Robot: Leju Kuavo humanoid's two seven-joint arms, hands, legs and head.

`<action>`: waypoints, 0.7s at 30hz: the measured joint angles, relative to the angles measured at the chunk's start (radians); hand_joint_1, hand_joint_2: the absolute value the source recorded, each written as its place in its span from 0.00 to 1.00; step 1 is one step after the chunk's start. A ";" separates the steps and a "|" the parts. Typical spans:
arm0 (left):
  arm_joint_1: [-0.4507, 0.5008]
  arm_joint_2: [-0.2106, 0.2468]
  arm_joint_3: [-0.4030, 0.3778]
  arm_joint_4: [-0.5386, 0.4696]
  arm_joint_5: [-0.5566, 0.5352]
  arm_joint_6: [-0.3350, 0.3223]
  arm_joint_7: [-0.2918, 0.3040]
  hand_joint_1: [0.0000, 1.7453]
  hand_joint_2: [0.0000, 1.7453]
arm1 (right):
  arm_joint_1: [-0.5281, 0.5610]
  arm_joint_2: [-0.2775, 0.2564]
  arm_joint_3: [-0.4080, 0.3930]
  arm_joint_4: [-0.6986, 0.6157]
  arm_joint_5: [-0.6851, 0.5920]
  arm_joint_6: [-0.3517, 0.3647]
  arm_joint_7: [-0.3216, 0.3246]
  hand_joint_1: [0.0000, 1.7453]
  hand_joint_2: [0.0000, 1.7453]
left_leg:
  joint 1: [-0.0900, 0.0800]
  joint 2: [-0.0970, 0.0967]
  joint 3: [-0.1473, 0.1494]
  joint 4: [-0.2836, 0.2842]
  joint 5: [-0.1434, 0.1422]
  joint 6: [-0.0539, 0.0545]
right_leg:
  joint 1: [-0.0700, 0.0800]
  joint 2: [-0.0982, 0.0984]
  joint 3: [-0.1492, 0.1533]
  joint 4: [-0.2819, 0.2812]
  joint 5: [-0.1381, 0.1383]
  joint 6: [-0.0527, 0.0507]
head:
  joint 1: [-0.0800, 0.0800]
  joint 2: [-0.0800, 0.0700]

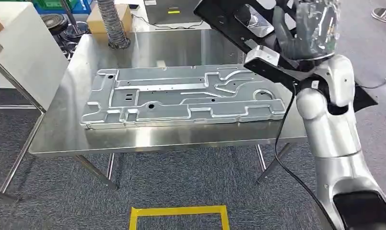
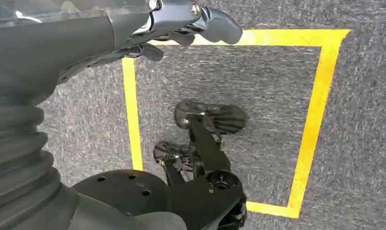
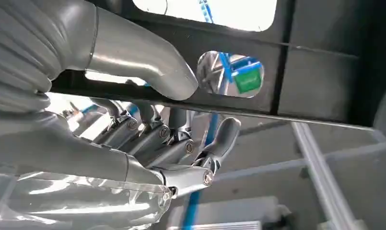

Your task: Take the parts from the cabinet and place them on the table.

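Right hand: the right hand (image 1: 306,33) is raised at the upper right of the head view, above the far right end of the table, and grips a black flat part (image 1: 239,24). In the right wrist view the thumb (image 3: 138,52) lies on one face of the part's edge and the darker fingers (image 3: 181,143) curl under the other face, so the part is pinched between them.
Black part: a dark sheet-metal panel with a rounded cut-out (image 3: 230,74); it is tilted and held in the air, clear of the table surface.
Left hand: the left hand (image 2: 181,28) hangs over the floor with its fingers open and nothing in them.
Table: a stainless steel table (image 1: 61,139) stands in front of the robot.
Silver part: 1 large stamped silver metal panel (image 1: 181,96) lies flat along the middle of the table, its long side running across the view.
Floor: grey carpet (image 1: 181,182) with a yellow tape rectangle (image 1: 179,211) just before the table's near edge.
Background: a ribbed grey hose (image 1: 111,21) and a cardboard box (image 1: 97,19) at the far edge of the table.
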 joint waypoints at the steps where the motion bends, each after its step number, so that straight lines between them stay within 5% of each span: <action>1: -0.001 0.000 0.000 0.000 -0.001 0.000 0.000 0.00 1.00 | -0.015 0.002 0.015 0.023 0.024 0.006 0.006 1.00 1.00 | -0.002 -0.002 0.000 -0.003 0.011 0.007 | -0.001 0.000 0.004 -0.008 -0.006 0.007 | -0.001 0.000; 3: -0.002 0.001 0.000 0.000 -0.007 0.000 -0.001 0.00 1.00 | -0.049 0.006 0.041 0.067 0.083 0.007 0.021 1.00 1.00 | 0.002 -0.004 0.017 -0.014 0.007 0.021 | 0.000 0.001 0.014 0.010 0.005 0.018 | 0.003 0.000; 4: -0.003 0.001 0.000 0.000 -0.008 0.000 -0.001 0.00 1.00 | -0.068 0.008 0.056 0.092 0.113 0.008 0.030 1.00 1.00 | 0.004 -0.005 0.030 -0.020 0.003 0.027 | -0.005 -0.003 -0.008 0.051 0.007 0.018 | 0.004 0.000; 6: -0.008 0.001 0.000 0.000 -0.010 -0.001 -0.001 0.00 1.00 | -0.103 0.018 0.087 0.143 0.156 0.010 0.042 1.00 1.00 | 0.004 -0.005 0.044 -0.021 -0.009 0.035 | -0.004 -0.003 -0.098 0.191 -0.012 0.024 | 0.006 0.000; 8: -0.009 0.001 0.001 0.000 -0.012 -0.001 0.000 0.00 1.00 | -0.117 0.022 0.113 0.190 0.184 0.017 0.050 1.00 1.00 | 0.004 -0.009 0.060 -0.021 -0.027 0.037 | -0.004 -0.003 -0.192 0.311 -0.084 0.029 | 0.006 0.000; 9: -0.009 0.001 0.001 0.000 -0.015 -0.002 0.000 0.00 1.00 | -0.124 0.026 0.128 0.219 0.198 0.016 0.056 1.00 1.00 | 0.004 -0.013 0.073 -0.021 -0.038 0.036 | -0.004 -0.003 -0.221 0.322 -0.106 0.030 | 0.008 0.000; 10: -0.009 0.001 0.001 0.000 -0.019 -0.003 0.000 0.00 1.00 | -0.130 0.029 0.140 0.242 0.207 0.016 0.059 1.00 1.00 | 0.003 -0.015 0.085 -0.020 -0.047 0.035 | -0.004 -0.003 -0.227 0.297 -0.099 0.027 | 0.007 0.000; 11: -0.006 0.001 0.001 0.000 -0.021 -0.006 0.000 0.00 1.00 | -0.138 0.031 0.148 0.261 0.214 0.016 0.062 1.00 1.00 | 0.002 -0.017 0.101 -0.020 -0.058 0.034 | -0.004 -0.003 -0.220 0.238 -0.064 0.020 | 0.008 0.000; 12: -0.005 0.001 0.001 0.000 -0.024 -0.010 -0.001 0.00 1.00 | -0.149 0.032 0.155 0.280 0.217 0.016 0.067 1.00 1.00 | -0.001 -0.019 0.117 -0.020 -0.070 0.033 | -0.002 -0.003 -0.202 0.157 -0.003 0.013 | 0.008 0.000; 14: -0.005 -0.002 0.001 0.000 -0.032 -0.015 -0.002 0.00 1.00 | -0.171 0.032 0.163 0.319 0.225 0.015 0.074 1.00 1.00 | -0.008 -0.022 0.141 -0.015 -0.093 0.027 | 0.009 -0.007 -0.183 0.004 0.168 -0.004 | 0.008 0.000; 15: -0.007 -0.002 0.001 0.000 -0.035 -0.018 -0.003 0.00 1.00 | -0.180 0.032 0.167 0.335 0.227 0.011 0.076 1.00 1.00 | -0.008 -0.026 0.141 -0.019 -0.104 0.019 | 0.010 -0.004 -0.176 0.012 0.145 -0.006 | 0.007 0.000; 19: -0.009 0.003 0.001 0.000 -0.041 -0.021 -0.006 0.00 1.00 | -0.205 0.033 0.177 0.369 0.241 0.003 0.081 1.00 1.00 | -0.008 -0.020 0.152 0.001 -0.116 -0.002 | 0.003 0.000 -0.146 -0.001 0.141 -0.028 | 0.006 0.000; 21: -0.011 0.002 0.001 0.000 -0.047 -0.025 -0.008 0.00 1.00 | -0.222 0.033 0.177 0.386 0.248 0.002 0.090 1.00 1.00 | -0.004 -0.011 0.091 0.124 -0.128 -0.010 | 0.002 0.000 -0.127 -0.002 0.125 -0.040 | 0.005 0.000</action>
